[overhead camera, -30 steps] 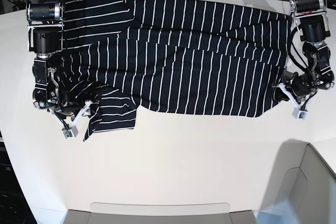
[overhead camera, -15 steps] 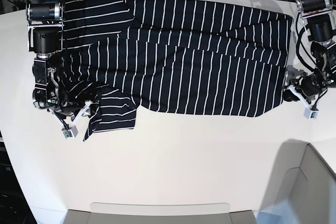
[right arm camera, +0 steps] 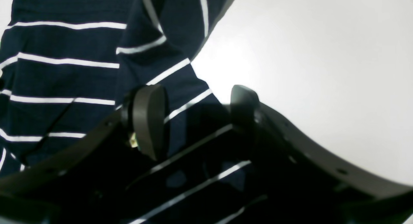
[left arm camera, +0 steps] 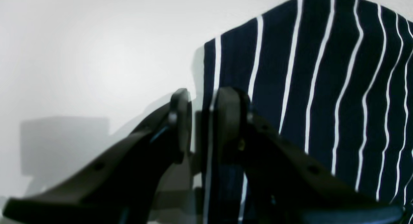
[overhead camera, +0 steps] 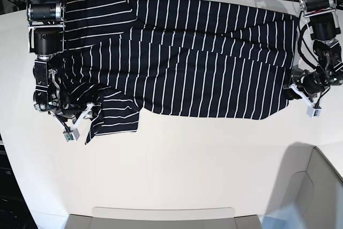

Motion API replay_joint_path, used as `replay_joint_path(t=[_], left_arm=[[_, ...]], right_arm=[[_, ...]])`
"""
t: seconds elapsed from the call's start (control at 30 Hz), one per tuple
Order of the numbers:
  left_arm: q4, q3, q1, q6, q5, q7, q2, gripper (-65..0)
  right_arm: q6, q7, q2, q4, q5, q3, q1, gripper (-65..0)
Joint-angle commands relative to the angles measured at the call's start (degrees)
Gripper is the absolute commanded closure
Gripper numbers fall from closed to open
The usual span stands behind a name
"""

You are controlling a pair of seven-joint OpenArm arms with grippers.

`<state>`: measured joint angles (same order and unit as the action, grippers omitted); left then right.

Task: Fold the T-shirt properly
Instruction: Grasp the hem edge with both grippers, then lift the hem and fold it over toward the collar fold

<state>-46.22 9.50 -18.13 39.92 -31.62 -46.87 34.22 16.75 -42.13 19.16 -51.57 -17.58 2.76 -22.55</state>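
The T-shirt (overhead camera: 187,63), dark navy with thin white stripes, lies spread across the far half of the white table (overhead camera: 177,170). One sleeve is bunched at the base view's left. My left gripper (overhead camera: 292,94) sits at the shirt's lower right corner. In the left wrist view its jaws (left arm camera: 203,120) stand a narrow gap apart, with the shirt's edge (left arm camera: 322,88) showing in that gap beside a sliver of table. My right gripper (overhead camera: 95,110) is over the bunched sleeve. Its fingers (right arm camera: 196,114) are spread wide and striped cloth (right arm camera: 64,78) lies between and under them.
A pale grey bin (overhead camera: 316,186) stands at the lower right, off the table's edge. A grey strip (overhead camera: 163,213) runs along the near edge. Cables and the arm bases (overhead camera: 45,12) crowd the back corners. Bare white tabletop fills the near half.
My left gripper swung out to the right, away from the shirt's corner, and has come back in against it. The right arm and the sleeve have not moved.
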Motion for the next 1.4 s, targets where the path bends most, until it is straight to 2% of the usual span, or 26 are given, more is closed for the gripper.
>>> replay_joint_path(t=[0.0,0.17,0.57,0.73,0.8,0.9,0.93,1.0,1.07,1.23,1.37], left_arm=[[-0.5,0.3,-1.2,0.1,-0.3,0.0,0.7,-17.0],[-0.5,0.4,-1.2,0.1,-0.3,0.0,0.5,-17.0],[-0.2,0.0,-3.6,0.1,-0.2,-0.2,-3.6,-17.0],[-0.2,-4.4,-3.6,0.1,-0.1,0.6,-3.8,-16.5],[-0.3,-4.8,-3.3,0.1,0.0,0.6,-3.8,-13.6],[-0.2,-4.4,-3.3,0.1,0.3,0.6,-3.8,-1.5],[-0.2,-4.4,-3.2,0.0,0.4,0.6,-3.8,0.0],[-0.2,-4.4,-3.2,0.0,0.4,0.7,-3.6,0.0],[-0.5,-4.4,-3.2,0.1,0.4,0.7,-3.5,0.0],[-2.0,-4.4,-3.2,0.1,0.4,0.7,-3.5,0.0],[-4.9,-4.4,-3.2,0.1,0.4,0.6,-3.5,0.0]], right_arm=[[0.2,-4.1,0.2,-0.1,1.1,-0.3,0.3,-32.7],[0.2,-4.2,0.2,-1.2,1.1,-0.3,0.3,-32.7],[0.2,-4.2,0.0,-1.2,1.1,-0.3,-0.3,-32.7],[0.2,-4.1,-0.2,-0.5,1.1,-0.3,-1.7,-32.7],[0.2,-4.1,-0.7,-0.3,1.1,-0.3,-2.2,-32.7],[0.2,-4.1,-1.3,-0.2,1.1,-0.9,-2.6,-32.6],[0.2,-4.1,-1.3,-0.2,1.1,-2.2,-3.2,-32.5],[0.2,-4.1,-1.1,0.4,1.1,-6.2,-3.8,-30.1],[0.2,-4.0,-1.0,1.2,1.1,-9.1,-4.6,-24.9],[0.0,-3.7,-1.2,1.8,1.1,-9.7,-5.9,-1.4],[-0.1,-3.9,-0.9,1.8,1.1,-9.7,-6.9,0.0]])
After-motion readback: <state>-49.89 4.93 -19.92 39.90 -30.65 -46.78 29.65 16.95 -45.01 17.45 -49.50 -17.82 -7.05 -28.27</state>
